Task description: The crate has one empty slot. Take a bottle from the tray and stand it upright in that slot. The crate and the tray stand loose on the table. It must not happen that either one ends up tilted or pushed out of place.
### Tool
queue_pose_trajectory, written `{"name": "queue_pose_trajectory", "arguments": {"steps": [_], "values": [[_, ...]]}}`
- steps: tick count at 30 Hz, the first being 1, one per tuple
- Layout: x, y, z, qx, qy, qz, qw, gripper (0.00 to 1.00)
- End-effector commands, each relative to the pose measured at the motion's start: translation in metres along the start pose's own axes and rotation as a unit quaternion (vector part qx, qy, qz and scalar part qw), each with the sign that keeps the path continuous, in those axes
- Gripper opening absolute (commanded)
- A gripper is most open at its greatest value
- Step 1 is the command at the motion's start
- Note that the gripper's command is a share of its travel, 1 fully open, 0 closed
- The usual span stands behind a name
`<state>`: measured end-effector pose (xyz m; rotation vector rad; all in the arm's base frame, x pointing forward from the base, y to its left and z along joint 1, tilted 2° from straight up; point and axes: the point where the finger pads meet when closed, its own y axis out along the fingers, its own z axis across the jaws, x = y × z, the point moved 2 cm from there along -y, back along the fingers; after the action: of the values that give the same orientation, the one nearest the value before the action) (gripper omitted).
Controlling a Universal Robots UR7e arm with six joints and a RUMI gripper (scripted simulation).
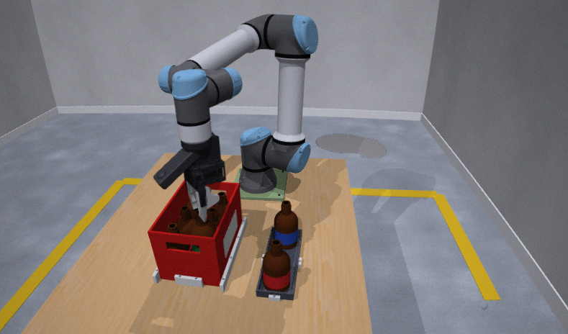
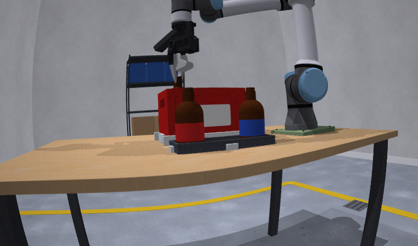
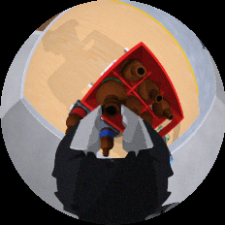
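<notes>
Gripper (image 1: 202,211) pinched tight on bottle (image 3: 111,108) neck. Bottle hangs straight down from fingers, upright, body inside crate (image 1: 182,253), near its front. Next: lower, let go.

The arm (image 1: 289,99) has white tube links, dark grey joint housings and light blue round end caps, with thin black rings where the sections meet. Its grey foot is bolted to a pale green square base plate (image 1: 280,194) with small dark screws at the corners. The end effector (image 1: 201,206) is a black blocky body with two pale grey, contoured fingers.
</notes>
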<state>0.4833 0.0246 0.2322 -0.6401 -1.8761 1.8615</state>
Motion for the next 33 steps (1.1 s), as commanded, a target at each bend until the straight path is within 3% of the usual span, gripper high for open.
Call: {"name": "queue_pose_trajectory", "arguments": {"steps": [1,33], "values": [[-0.001,0.005,0.0,-0.001,0.001,0.001,1.0,0.0],[0.0,0.034,0.0,-0.001,0.001,0.001,1.0,0.0]]}}
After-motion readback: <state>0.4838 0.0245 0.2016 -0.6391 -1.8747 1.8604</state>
